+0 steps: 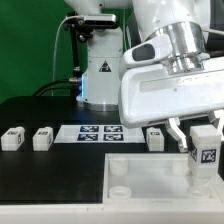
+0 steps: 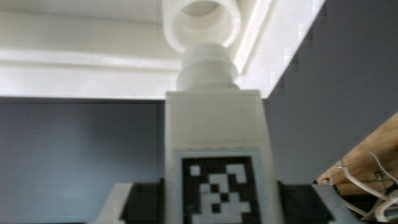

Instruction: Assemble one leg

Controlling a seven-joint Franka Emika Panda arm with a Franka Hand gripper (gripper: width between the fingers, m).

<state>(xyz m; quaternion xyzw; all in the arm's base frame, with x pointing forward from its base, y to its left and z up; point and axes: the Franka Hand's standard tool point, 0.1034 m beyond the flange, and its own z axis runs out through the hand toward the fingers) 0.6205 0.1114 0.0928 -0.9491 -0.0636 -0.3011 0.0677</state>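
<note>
My gripper [image 1: 204, 140] is shut on a leg [image 1: 206, 153], a white stubby block with a black-and-white tag facing the camera. It holds the leg upright over the large white panel [image 1: 140, 185], near the panel's corner at the exterior view's right. In the wrist view the leg [image 2: 217, 120] sits between my gripper's [image 2: 217, 206] dark fingers [image 2: 146, 205]. Its narrow end points at a round corner hole [image 2: 201, 14] of the panel. Whether it touches the panel I cannot tell. Three more legs [image 1: 13, 137] [image 1: 42, 138] [image 1: 155, 137] lie in a row on the black table.
The marker board [image 1: 100, 131] lies flat on the table between the loose legs. The robot's base [image 1: 101, 70] stands behind it. A green wall is at the back. A brown object [image 2: 370, 165] shows at the wrist view's edge.
</note>
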